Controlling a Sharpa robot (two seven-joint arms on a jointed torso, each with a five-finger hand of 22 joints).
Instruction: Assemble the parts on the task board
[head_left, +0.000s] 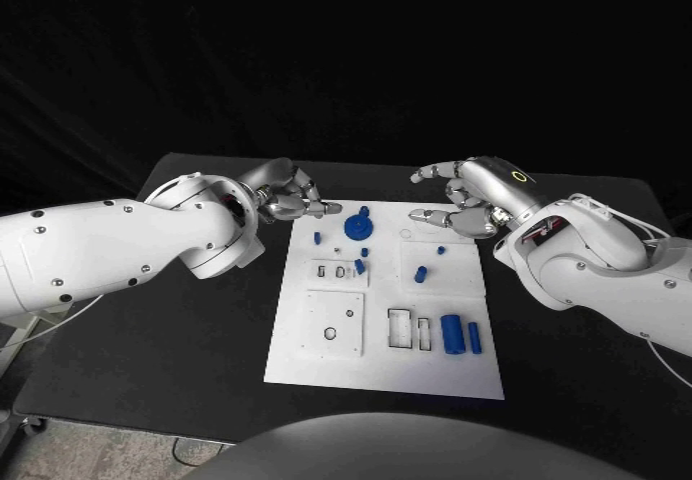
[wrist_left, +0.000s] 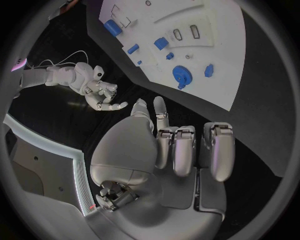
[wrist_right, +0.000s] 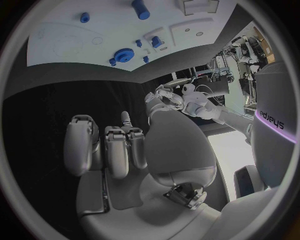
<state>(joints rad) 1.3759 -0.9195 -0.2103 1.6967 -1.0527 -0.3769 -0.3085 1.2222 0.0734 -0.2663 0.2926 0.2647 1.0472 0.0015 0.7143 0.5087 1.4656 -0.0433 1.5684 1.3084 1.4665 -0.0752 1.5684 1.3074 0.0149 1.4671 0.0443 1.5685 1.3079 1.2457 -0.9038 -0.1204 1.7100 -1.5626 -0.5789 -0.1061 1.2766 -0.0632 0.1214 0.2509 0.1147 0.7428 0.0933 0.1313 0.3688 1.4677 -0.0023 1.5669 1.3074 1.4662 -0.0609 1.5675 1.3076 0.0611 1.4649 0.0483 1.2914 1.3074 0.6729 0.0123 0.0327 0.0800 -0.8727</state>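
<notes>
Item: blue gear (head_left: 358, 224), lying flat on the white task board (head_left: 332, 360) toward its 12 o'clock edge. I judge it light, rigid plastic, slick-faced; I would take it by the toothed rim.

Item: blue cylinder (head_left: 451, 333), at the board's 4 o'clock; light, likely to roll; grip across its middle.

Left robot hand (head_left: 289, 196): at 11 o'clock off the board, fingers curled, holding nothing.

Right robot hand (head_left: 464, 200): at 1 o'clock, fingers apart, holding nothing.

Black surface (head_left: 173, 340) underneath.

The left arm's white casing hides little of the left hand (head_left: 289, 195), whose fingertips show by the board (head_left: 325, 345). Small blue pieces (head_left: 365, 251) just beyond those fingertips can be told apart.
</notes>
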